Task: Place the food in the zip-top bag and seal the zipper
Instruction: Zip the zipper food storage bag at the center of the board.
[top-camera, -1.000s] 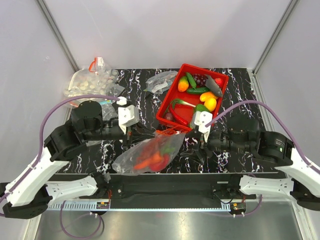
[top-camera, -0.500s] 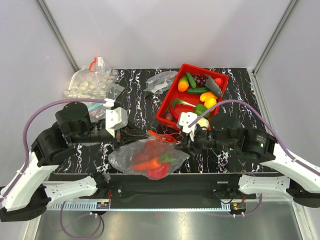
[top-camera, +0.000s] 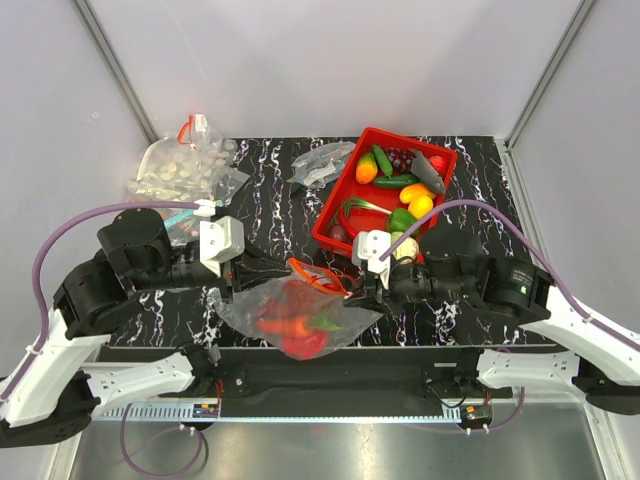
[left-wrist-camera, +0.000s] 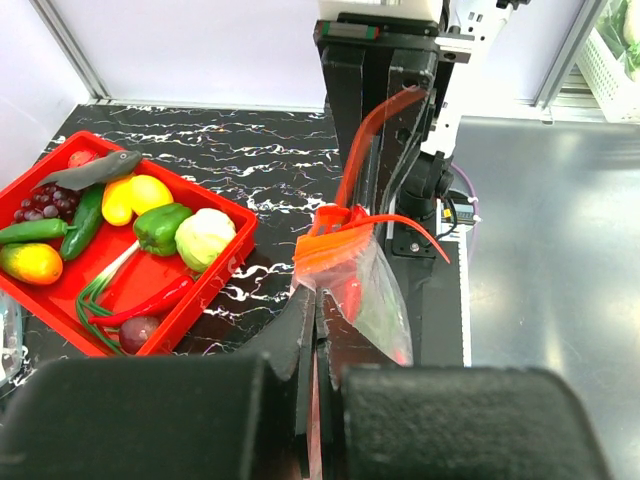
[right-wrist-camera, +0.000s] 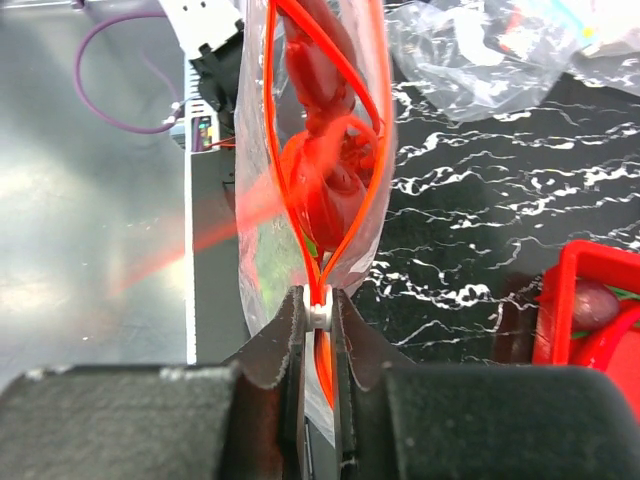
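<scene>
- Toy food (top-camera: 300, 328) is sitting inside the bag (top-camera: 250, 306).
- The left claw (left-wrist-camera: 315, 300) is pinching the bag's edge.
- The right claw (right-wrist-camera: 320, 305) is pinching the zipper (right-wrist-camera: 268, 110).

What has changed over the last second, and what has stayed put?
The right gripper swung left from beside the red tray to the zip-top bag and closed on the end of its zipper. The left gripper, shut on the bag's other end throughout, drew left, stretching the bag between both. The tray, its toy food and the rear bags stayed put.
</scene>
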